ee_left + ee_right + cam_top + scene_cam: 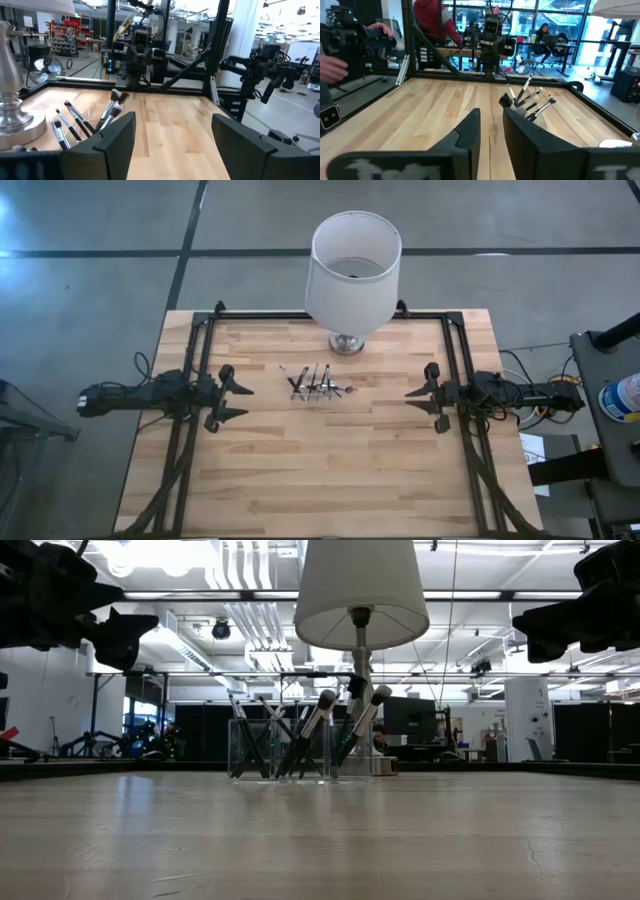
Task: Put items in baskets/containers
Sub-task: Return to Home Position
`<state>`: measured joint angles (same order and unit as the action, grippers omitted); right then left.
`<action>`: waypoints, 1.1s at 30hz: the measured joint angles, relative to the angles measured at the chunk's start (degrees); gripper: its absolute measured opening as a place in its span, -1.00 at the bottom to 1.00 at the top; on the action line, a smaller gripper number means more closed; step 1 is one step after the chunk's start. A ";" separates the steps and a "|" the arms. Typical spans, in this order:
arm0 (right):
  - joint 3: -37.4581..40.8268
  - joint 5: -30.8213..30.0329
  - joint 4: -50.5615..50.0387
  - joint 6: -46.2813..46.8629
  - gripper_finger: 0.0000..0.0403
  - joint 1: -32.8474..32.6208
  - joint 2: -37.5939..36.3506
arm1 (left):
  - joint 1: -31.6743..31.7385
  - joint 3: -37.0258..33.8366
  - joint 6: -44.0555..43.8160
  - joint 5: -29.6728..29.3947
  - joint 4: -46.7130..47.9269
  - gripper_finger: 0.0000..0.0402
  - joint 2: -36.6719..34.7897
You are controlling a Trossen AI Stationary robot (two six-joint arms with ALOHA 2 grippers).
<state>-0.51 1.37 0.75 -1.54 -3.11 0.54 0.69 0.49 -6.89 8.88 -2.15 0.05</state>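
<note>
We log brushes (318, 384) upright in the clear organizer (237, 762), mid-table by the lamp (352, 265). Left gripper (245, 400) is wide open, right gripper (410, 400) barely parted, both empty (well apart). Risk: leaning brushes could topple the organizer if bumped.

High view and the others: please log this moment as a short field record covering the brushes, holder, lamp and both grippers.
brushes: thin dark makeup brushes, standing tilted in the holder
holder: small clear plastic organizer, mid-table, in front of the lamp
lamp: white lampshade on a metal base, far edge
left gripper: open, empty, at the table's left
right gripper: narrowly open, empty, at the table's right
</note>
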 joint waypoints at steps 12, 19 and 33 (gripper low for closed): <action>0.00 0.00 0.00 0.00 -0.61 0.00 0.02 | 0.04 -0.02 -2.28 -0.01 0.13 0.27 0.04; 0.00 -0.01 0.00 0.00 -0.66 0.01 0.04 | 0.02 -0.02 -2.35 0.00 0.20 0.27 0.04; 0.00 0.00 -0.02 0.00 -0.60 0.02 0.04 | 0.02 -0.02 -2.37 0.01 0.28 0.27 0.04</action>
<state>-0.51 1.37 0.73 -1.54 -3.10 0.58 0.71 0.47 -9.26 8.89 -1.87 0.10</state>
